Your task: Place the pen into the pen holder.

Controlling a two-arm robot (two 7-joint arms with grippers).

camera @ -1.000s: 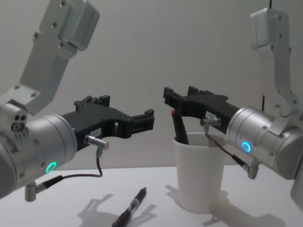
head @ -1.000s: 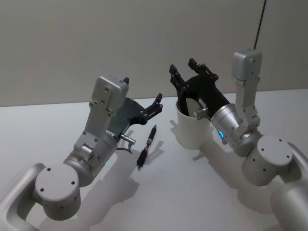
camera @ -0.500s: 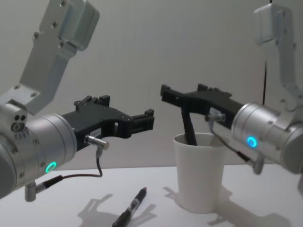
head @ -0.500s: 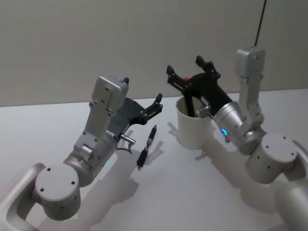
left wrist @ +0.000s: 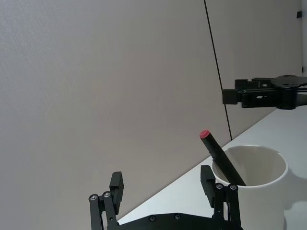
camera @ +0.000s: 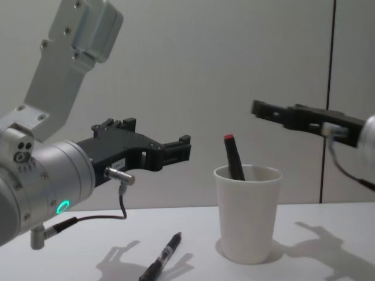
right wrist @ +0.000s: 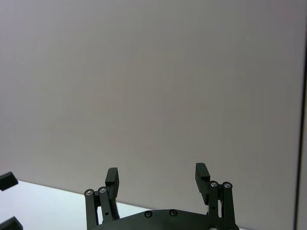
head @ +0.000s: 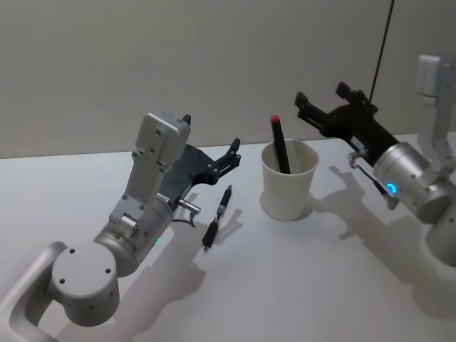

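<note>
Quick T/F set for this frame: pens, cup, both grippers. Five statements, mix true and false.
1. A red-capped pen stands in the pen holder. True.
2. The right gripper is shut on that pen. False: its jaws are open and empty, off to the holder's right and apart from it.
3. A second pen lies flat on the table, left of the holder. True.
4. The left gripper grips the second pen. False: its jaws are open, raised above the table, and the pen lies untouched.
5. The pen holder lies tipped on its side. False: it stands upright.
</note>
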